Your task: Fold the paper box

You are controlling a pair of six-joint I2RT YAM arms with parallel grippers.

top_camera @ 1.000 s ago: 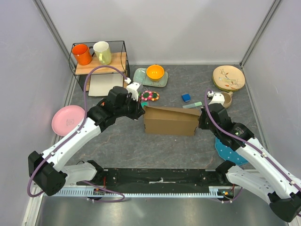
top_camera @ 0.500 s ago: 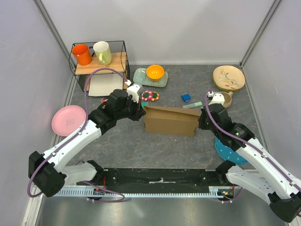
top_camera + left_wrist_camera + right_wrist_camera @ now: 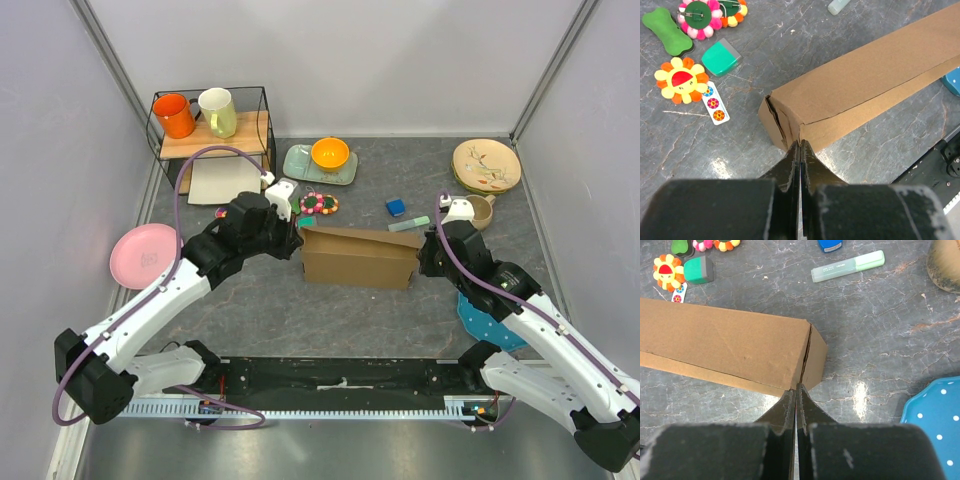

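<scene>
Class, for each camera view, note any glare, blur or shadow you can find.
Left wrist view: glare patch on the table, left end effector dark and soft-focused up close. Right wrist view: similar glare beside the paper box, right end effector blurred. Top external view: even light, everything sharp.

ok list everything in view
brown cardboard paper box: 1, centre
black wire rack: 1, far left
mugs: 2, orange and cream, on rack
pale flat sheet: 1, under rack
pink plate: 1, left edge
pale green tray: 1, far centre
orange bowl: 1, on tray
patterned tan plate: 1, far right
tan cup: 1, near right arm
blue dotted plate: 1, near right
blue block: 1, behind box
mint highlighter pen: 1, behind box
small colourful toys: several, behind box
left gripper: 1, shut, box's left end
right gripper: 1, shut, box's right end
</scene>
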